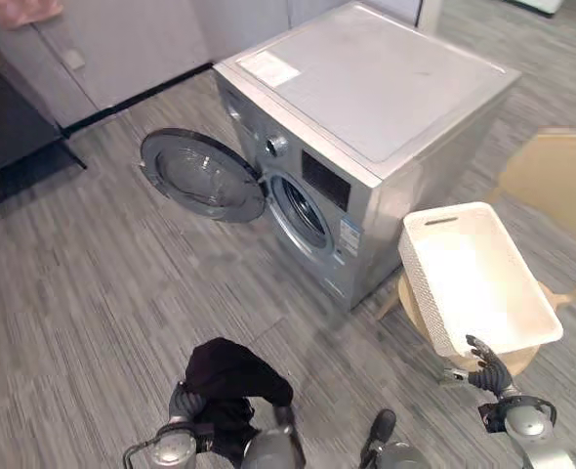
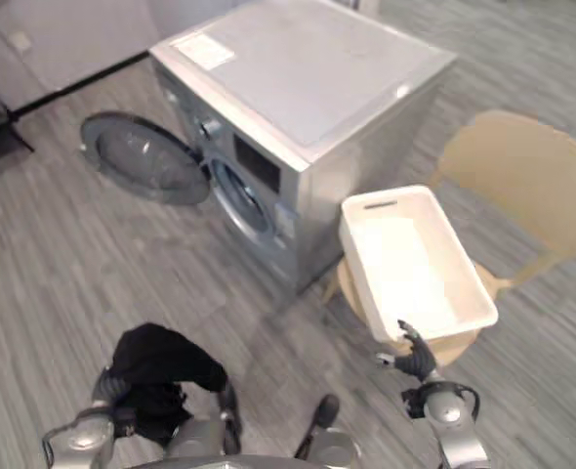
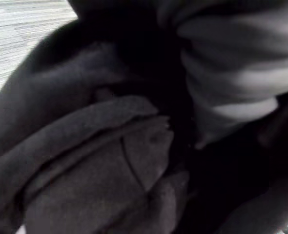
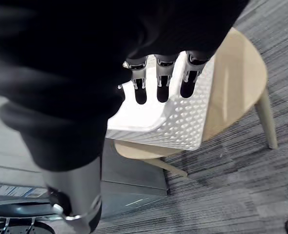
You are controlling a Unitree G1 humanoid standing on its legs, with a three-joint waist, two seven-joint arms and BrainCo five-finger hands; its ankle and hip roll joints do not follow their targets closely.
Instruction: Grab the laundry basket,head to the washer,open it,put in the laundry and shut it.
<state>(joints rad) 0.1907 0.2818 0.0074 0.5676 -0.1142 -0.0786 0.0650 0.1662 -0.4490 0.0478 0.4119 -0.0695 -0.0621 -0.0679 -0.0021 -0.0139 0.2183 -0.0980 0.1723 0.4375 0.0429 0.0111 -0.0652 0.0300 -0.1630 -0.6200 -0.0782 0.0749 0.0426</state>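
A silver front-loading washer (image 1: 366, 88) stands ahead with its round door (image 1: 202, 176) swung open to the left and the drum opening (image 1: 303, 210) exposed. To its right a white perforated laundry basket (image 1: 425, 293) rests tilted on a wooden chair (image 1: 556, 176), and its inside looks empty. My left hand (image 1: 183, 403) is low at the near left, shut on a bunched black garment (image 1: 234, 371) that crowds the left wrist view (image 3: 85, 161). My right hand (image 1: 488, 369) is open, its straight fingers (image 4: 163, 80) at the basket's near rim (image 4: 178, 122).
Light grey cabinets (image 1: 102, 49) run along the back left, and a dark low table (image 1: 10, 127) stands at the far left. A pink cloth (image 1: 24, 10) lies at the top left corner. Grey plank floor lies open between me and the washer door.
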